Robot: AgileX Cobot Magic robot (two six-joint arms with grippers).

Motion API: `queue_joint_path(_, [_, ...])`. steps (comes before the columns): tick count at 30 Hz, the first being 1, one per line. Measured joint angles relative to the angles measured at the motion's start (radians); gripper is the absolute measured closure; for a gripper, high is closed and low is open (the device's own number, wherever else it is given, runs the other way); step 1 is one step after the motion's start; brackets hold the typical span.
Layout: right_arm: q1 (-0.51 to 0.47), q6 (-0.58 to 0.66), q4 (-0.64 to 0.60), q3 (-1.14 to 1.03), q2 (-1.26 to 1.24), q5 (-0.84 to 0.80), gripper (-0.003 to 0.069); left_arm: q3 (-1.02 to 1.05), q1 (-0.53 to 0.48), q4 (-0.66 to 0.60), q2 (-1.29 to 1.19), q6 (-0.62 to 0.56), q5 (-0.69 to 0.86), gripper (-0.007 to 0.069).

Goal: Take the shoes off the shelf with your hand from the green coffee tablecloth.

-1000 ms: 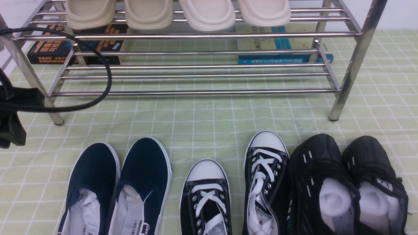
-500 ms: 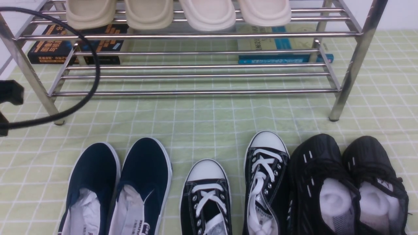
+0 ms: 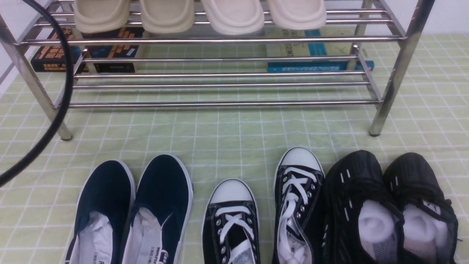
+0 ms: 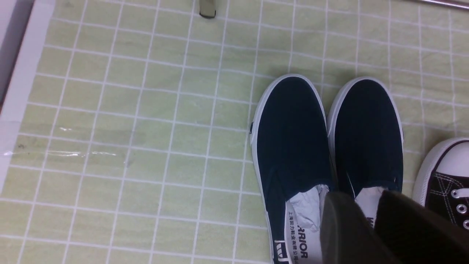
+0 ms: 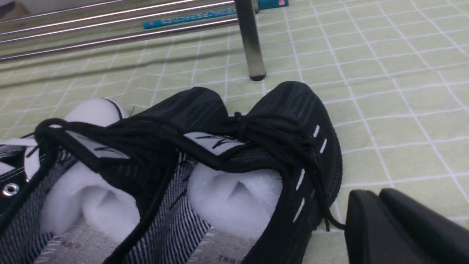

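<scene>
The pair of all-black knit sneakers with small white dash marks point(image 3: 388, 205) is seen on the large pale green tablecloth gridded with thin white lines point(image 3: 234, 135), at the right end of a row of shoes, toes turned toward the two-tier rack of shiny stainless-steel tubes point(image 3: 220, 73). White stuffing is packed into both sneakers, which lie touching side by side, in front of the rack and apart from it. Just to their left, the black canvas sneakers with white toe caps and white laces point(image 3: 263, 212) are placed, one set further forward than the other, and further left the navy slip-ons with white edging point(image 3: 135, 209) are found. Four cream rubber slippers point(image 3: 199, 14) are carried on the upper tier; the lower tier's tubes are bare, and books point(image 3: 318, 55) are visible behind them. A black cable point(image 3: 60, 102) is looped across the left side of the front view. The left gripper point(image 4: 366, 227) is shown only as a blurred dark shape above the slip-ons, and the right gripper point(image 5: 381, 223) as a dark block just beside the right-hand sneaker; whether either pair of jaws is apart or together cannot be told, and nothing is seen to be held.
</scene>
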State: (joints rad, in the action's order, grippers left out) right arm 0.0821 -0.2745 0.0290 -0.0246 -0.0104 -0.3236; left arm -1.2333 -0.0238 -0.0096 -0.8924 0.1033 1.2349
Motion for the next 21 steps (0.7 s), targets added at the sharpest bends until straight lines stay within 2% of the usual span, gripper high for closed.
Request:
queue_joint_path(9, [0.002, 0.000, 0.002, 0.000, 0.000, -0.006, 0.0589, 0.000, 0.000, 0.003, 0.061, 0.001, 0.000, 0.0455])
queue_joint_path(16, [0.002, 0.156, -0.006, 0.010, 0.000, -0.059, 0.0579, 0.071, 0.000, 0.002, 0.196, 0.001, 0.000, 0.0448])
queue_joint_path(21, [0.002, 0.257, -0.029, 0.011, 0.000, -0.066, 0.0578, 0.231, 0.000, -0.025, 0.314, 0.007, 0.001, 0.0452])
